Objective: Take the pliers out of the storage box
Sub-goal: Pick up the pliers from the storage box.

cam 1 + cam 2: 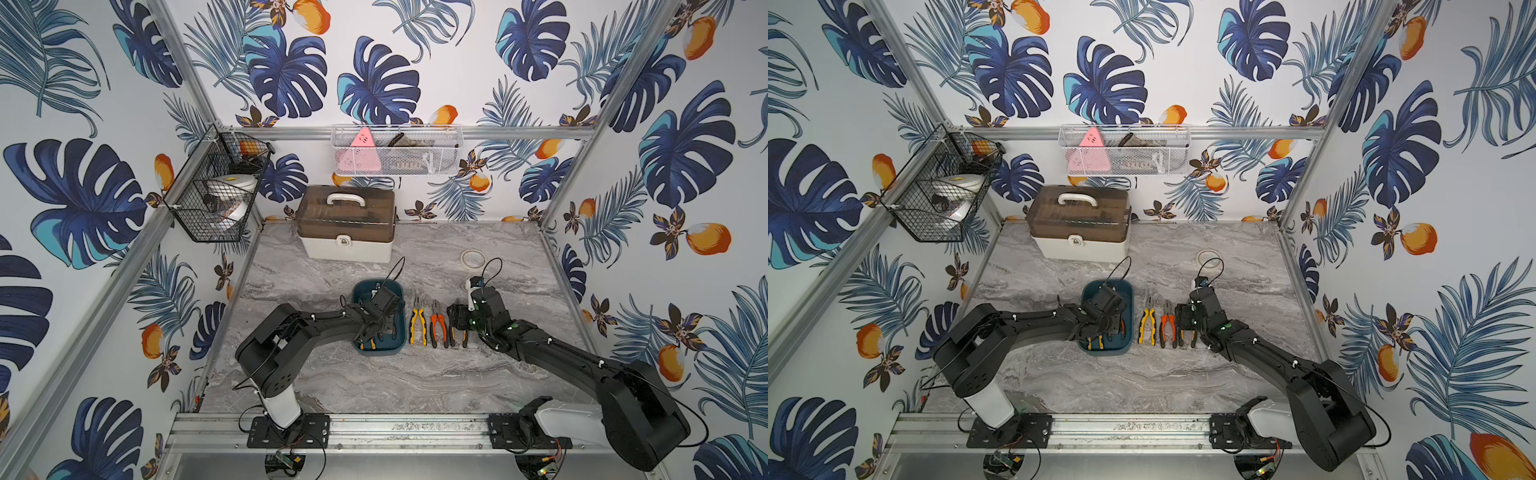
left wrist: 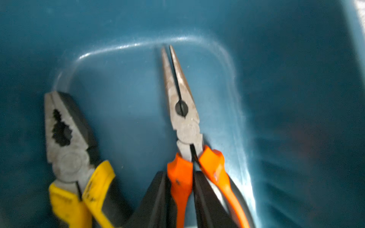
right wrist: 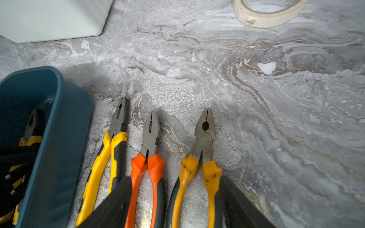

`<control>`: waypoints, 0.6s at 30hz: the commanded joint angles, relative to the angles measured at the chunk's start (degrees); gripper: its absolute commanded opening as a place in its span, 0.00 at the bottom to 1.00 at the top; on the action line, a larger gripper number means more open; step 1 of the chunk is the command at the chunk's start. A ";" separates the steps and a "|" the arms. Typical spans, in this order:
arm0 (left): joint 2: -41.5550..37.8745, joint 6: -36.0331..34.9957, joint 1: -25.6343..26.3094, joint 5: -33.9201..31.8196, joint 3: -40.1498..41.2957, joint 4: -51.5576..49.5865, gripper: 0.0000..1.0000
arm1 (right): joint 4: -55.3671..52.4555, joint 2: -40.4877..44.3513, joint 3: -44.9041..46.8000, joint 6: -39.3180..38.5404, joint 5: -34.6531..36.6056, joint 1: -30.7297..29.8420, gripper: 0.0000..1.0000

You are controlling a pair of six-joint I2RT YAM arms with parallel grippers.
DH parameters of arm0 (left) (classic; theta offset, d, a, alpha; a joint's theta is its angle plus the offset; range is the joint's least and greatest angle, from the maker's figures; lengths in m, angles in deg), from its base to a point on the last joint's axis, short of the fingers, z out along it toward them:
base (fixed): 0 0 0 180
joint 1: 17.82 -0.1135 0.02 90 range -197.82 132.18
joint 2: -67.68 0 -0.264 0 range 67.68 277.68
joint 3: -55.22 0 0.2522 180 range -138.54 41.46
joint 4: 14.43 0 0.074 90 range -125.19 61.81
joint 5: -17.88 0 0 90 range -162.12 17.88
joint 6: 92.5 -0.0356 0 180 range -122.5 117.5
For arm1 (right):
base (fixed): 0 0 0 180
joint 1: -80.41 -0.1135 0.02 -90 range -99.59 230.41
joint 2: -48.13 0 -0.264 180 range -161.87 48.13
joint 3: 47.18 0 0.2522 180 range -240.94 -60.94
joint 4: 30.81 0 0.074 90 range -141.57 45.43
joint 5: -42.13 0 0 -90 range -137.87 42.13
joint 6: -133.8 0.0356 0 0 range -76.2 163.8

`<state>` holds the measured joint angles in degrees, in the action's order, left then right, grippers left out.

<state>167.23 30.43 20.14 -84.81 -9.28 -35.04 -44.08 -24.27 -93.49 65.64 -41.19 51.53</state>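
Since three pliers (image 3: 151, 134) already lie in a neat row on the worktop (image 1: 374, 386), just beside the storage box (image 3: 65, 138) with their handles toward the robot, the task looks more than half done. Two more tools are left inside the box.

The left gripper (image 2: 179, 177) reaches down into the box. Its jaws stand tight on either side of one orange handle of the long-nosed pliers (image 2: 184, 110) and appear to pinch it. The tool looks to lie on the box floor, with its tip near the far wall. Apart from it lie the yellow-handled pliers (image 2: 65, 138), their head toward a corner.

The step in hand, I judge, is the grasp on the fourth tool. The next move calls for a firm hold and a lift high enough to clear the rim. With only one handle held, the pliers may swing or fall open.

The right gripper (image 3: 174, 179) sits low over the row. Its jaws are spread wide, gripping nothing, and straddle the handles of two of the tools. It may need to make room.

Farther back lies a tape roll (image 1: 471, 259). A white toolbox (image 1: 347, 245) stands against the back wall, well apart from the work.
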 commanded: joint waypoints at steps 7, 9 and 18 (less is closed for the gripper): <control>-2.03 -0.83 -0.09 -0.05 0.62 -4.66 0.08 | 0.00 -1.46 -1.15 -0.36 -1.43 -0.06 0.73; -3.48 -0.93 -0.02 -0.32 0.98 -4.66 0.05 | -0.14 -2.16 -1.54 -0.40 -1.85 -0.03 0.73; -11.38 -0.48 -0.10 0.08 2.99 -3.52 0.01 | -0.23 -2.35 -1.67 -0.39 -2.30 -0.05 0.73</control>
<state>158.40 30.36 20.09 -84.15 -6.77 -39.78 -44.23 -26.76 -94.81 65.60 -42.87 51.55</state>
